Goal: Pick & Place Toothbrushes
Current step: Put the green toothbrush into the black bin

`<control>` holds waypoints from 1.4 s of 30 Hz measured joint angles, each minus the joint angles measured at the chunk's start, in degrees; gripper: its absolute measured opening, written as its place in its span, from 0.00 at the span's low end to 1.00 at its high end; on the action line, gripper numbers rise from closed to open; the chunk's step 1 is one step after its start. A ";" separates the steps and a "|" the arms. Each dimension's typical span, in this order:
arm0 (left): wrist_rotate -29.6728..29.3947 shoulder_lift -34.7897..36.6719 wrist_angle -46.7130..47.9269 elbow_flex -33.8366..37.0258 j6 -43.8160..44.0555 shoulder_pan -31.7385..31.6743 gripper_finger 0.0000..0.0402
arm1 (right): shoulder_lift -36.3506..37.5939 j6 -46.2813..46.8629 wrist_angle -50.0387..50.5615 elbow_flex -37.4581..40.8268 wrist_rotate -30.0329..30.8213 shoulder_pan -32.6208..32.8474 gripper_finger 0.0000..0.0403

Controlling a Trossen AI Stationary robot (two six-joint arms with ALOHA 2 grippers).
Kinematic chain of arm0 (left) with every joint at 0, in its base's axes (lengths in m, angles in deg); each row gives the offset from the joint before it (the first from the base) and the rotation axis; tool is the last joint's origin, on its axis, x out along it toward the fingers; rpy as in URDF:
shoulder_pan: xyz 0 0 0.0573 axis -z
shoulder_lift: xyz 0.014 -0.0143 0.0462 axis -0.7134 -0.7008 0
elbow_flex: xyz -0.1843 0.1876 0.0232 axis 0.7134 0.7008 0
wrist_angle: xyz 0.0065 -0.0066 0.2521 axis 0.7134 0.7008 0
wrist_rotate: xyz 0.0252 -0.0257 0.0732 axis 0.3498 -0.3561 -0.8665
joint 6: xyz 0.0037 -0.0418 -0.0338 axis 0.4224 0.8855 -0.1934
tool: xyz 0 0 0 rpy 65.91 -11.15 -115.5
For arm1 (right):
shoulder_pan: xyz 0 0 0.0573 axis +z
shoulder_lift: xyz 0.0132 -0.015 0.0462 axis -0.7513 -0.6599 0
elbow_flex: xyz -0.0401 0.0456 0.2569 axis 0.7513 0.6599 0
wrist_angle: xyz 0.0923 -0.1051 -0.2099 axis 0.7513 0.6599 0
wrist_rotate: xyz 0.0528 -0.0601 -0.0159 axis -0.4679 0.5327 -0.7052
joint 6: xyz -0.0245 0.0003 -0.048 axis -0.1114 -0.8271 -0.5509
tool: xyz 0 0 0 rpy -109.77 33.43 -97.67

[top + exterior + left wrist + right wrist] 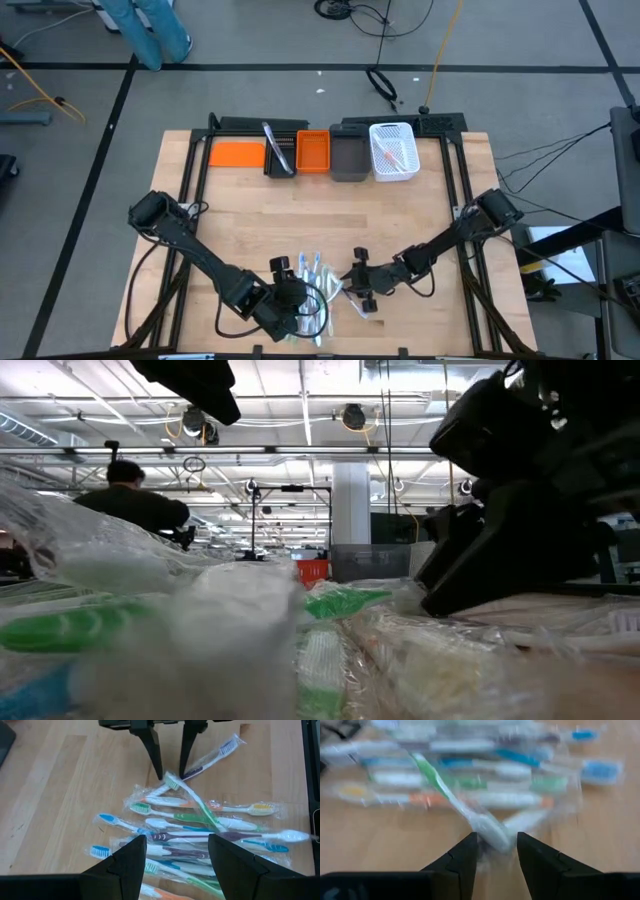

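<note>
Lying in a loose heap near the table's front edge, about midway along it, the toothbrushes leave bare wood open across the middle and toward both side edges. They are thin sticks, green, blue, white and orange, most in shiny clear wrappers, crossing one another. The right gripper sits at the pile's right side, its fingers closing on the head end of a green and white toothbrush. The left gripper hovers over the pile's left side with its fingers spread apart, holding nothing. Along the back edge stand an orange bin, a grey bin and a white basket, well apart from the pile.
</note>
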 joint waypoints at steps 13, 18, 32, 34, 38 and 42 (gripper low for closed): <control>0.00 0.00 -0.02 0.00 0.02 -0.01 0.54 | 0.06 -0.92 0.86 -0.51 -0.25 -0.12 0.03; -0.02 0.00 -0.10 0.00 0.07 -0.01 0.54 | 1.04 -1.65 2.17 -0.51 -1.83 -0.14 0.01; -0.04 0.00 -2.17 0.00 0.09 -0.13 0.54 | 16.54 -3.67 14.42 -0.47 -1.63 0.67 0.00; -0.06 0.00 -3.67 0.00 0.09 -0.34 0.54 | 19.02 -4.40 15.65 -0.47 -1.49 0.68 0.00; -0.04 0.00 -5.94 0.00 -0.13 -1.20 0.54 | 22.84 -4.89 18.02 -0.47 -1.04 0.73 0.00; 0.89 0.00 -7.59 0.00 -1.29 -2.23 0.54 | 24.70 -5.28 20.34 -0.47 0.05 0.82 0.00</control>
